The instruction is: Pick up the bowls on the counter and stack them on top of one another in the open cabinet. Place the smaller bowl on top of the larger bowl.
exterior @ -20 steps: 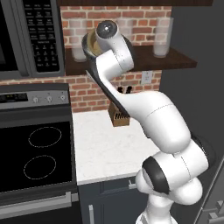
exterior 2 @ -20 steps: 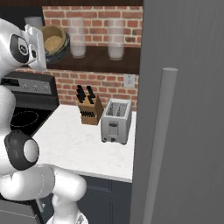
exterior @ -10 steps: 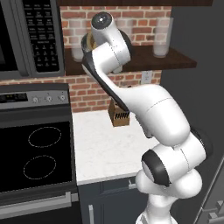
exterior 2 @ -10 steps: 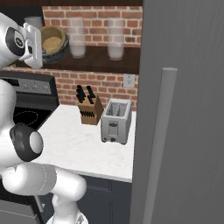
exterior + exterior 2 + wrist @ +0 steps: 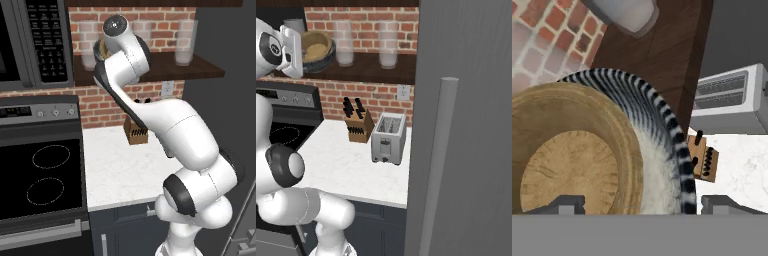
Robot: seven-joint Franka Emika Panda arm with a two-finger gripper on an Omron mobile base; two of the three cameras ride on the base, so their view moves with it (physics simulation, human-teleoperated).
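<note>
The white marble tabletop (image 5: 346, 165) carries a toaster (image 5: 388, 137) and knife block (image 5: 357, 127). On the open shelf (image 5: 662, 45), the dark striped bowl (image 5: 662, 130) holds the tan wooden bowl (image 5: 572, 150) nested inside. The pincer (image 5: 639, 205) hovers over both, its fingertips (image 5: 567, 204) spread wide, gripping nothing.

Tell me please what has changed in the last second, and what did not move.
The arm's upper joints swung up by the shelf; the hand stayed beside the wooden bowl, which sits inside the striped bowl on the shelf. Nothing visibly grasped or released. Knife block, toaster, glass jars unchanged.
</note>
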